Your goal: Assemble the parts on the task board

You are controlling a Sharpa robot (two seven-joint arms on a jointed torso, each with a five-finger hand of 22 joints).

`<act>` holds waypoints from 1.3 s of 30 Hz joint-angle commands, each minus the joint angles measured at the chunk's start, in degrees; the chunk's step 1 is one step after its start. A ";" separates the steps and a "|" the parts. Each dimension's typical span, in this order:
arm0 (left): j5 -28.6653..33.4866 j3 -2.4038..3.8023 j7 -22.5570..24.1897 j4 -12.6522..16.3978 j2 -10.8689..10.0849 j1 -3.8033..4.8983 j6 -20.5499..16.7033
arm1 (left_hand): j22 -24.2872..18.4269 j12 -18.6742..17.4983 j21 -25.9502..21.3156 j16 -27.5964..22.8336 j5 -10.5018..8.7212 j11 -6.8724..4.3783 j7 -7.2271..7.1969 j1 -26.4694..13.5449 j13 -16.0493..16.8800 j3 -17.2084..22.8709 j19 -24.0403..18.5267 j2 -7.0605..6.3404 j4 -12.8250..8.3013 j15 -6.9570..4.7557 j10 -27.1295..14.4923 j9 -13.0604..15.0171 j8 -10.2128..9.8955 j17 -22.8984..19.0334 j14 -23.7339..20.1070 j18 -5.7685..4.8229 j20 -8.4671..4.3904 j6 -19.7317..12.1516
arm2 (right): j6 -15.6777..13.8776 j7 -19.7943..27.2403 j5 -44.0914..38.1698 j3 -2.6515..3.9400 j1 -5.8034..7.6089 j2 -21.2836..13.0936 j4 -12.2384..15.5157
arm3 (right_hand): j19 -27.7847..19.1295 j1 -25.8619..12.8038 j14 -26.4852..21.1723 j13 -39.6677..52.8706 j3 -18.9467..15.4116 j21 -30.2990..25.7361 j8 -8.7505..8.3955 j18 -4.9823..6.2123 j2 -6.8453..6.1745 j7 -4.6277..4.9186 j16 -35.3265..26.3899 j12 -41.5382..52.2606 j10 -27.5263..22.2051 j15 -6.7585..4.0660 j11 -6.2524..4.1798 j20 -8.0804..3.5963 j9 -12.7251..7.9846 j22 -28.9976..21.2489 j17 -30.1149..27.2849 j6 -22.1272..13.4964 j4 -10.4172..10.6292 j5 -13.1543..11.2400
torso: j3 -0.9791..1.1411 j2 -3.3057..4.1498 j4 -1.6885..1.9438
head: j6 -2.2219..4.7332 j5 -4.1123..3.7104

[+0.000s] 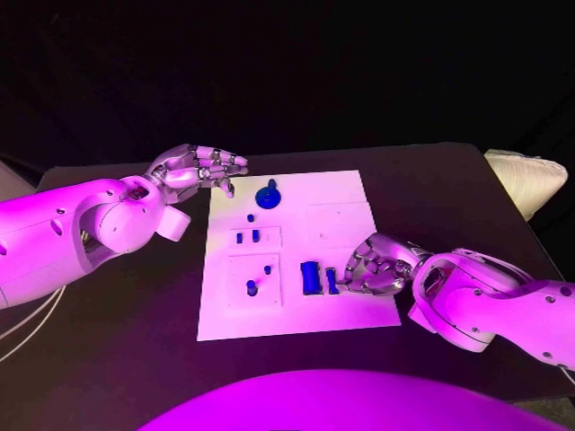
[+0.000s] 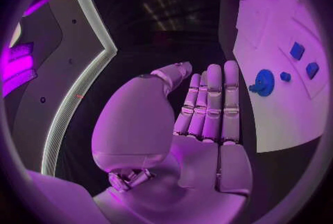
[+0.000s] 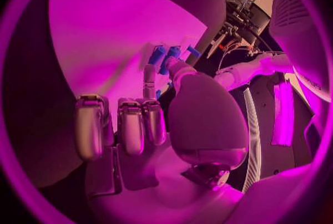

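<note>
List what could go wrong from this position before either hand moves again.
1. The right hand sits beside the two upright blue bars; its fingers only overlap them from well above in the right wrist view, so a downward move may topple them.
2. The left hand hovers off the task board edge near the round blue part; a sweep down and inward could nudge it.
</note>
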 commanded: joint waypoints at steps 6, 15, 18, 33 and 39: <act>0.06 0.03 0.36 0.12 0.11 0.03 0.93 | -0.07 0.32 -0.26 -0.15 0.26 0.01 0.02 0.06 0.06 0.06 0.26 0.71 0.26 0.19 -0.26 -0.10 0.22 0.02 -0.23 0.84 -0.02 -0.48 | 2.29 -0.36 -0.56 -0.01 -0.12 0.68 -0.70 | 4.36 2.03 6.05 14.82 -2.74 0.07 1.41 0.09 0.70 -0.55 0.17 -0.25 5.77 -0.27 -0.30 -0.25 0.73 13.23 14.97 0.43 0.73 -1.13 | -0.07 0.04 0.08 | 0.00 -0.08; 0.06 0.02 0.37 0.17 0.05 0.02 0.95 | -0.07 0.32 -0.26 -0.15 0.26 0.01 0.02 0.06 0.06 0.06 0.26 0.71 0.26 0.19 -0.26 -0.10 0.22 0.02 -0.23 0.84 -0.02 -0.48 | 2.37 -2.69 -2.29 -0.02 -0.58 1.92 -1.31 | 4.48 5.41 6.08 14.90 -5.03 0.40 3.41 0.02 1.40 -1.26 0.24 0.02 5.85 -0.79 -0.91 -0.70 1.87 13.34 15.10 0.70 1.12 -3.20 | -0.01 0.03 0.14 | 0.00 0.01; 0.06 0.02 0.37 0.17 0.00 0.02 0.94 | -0.07 0.32 -0.26 -0.15 0.26 0.01 0.02 0.06 0.06 0.06 0.26 0.71 0.26 0.19 -0.26 -0.10 0.22 0.02 -0.23 0.84 -0.02 -0.48 | 1.80 -3.26 -2.68 -0.02 -0.79 2.21 -1.40 | 4.51 6.68 6.08 14.91 -5.84 0.46 3.87 0.00 1.80 -1.34 0.24 0.04 5.86 -0.86 -0.99 -0.79 2.10 13.36 15.10 0.52 1.43 -5.07 | 0.00 0.05 0.11 | 0.00 0.06; 0.06 0.00 0.35 0.16 -0.02 0.02 1.02 | -0.07 0.32 -0.26 -0.15 0.26 0.01 0.02 0.06 0.06 0.06 0.26 0.71 0.26 0.19 -0.26 -0.10 0.22 0.02 -0.23 0.84 -0.02 -0.48 | -2.23 -6.49 -4.36 0.00 -1.01 2.98 -2.21 | 4.75 6.95 6.08 15.07 -6.14 1.48 4.69 -0.18 3.29 -1.58 0.24 0.53 6.00 -1.01 -1.19 -0.92 2.42 13.61 15.10 0.74 2.14 -4.73 | -0.03 0.02 0.04 | 0.00 0.06; 0.05 -0.01 0.36 0.17 -0.03 0.02 1.04 | -0.07 0.32 -0.26 -0.15 0.26 0.01 0.02 0.06 0.06 0.06 0.26 0.71 0.26 0.19 -0.26 -0.10 0.22 0.02 -0.23 0.84 -0.02 -0.48 | -2.17 -5.87 -4.19 0.00 -1.01 3.05 -2.34 | 4.70 7.13 6.08 15.06 -6.29 1.21 4.78 -0.13 3.11 -1.62 0.24 0.51 5.99 -1.04 -1.23 -0.94 2.47 13.55 15.10 0.62 2.01 -4.66 | -0.09 -0.04 0.00 | 0.00 0.08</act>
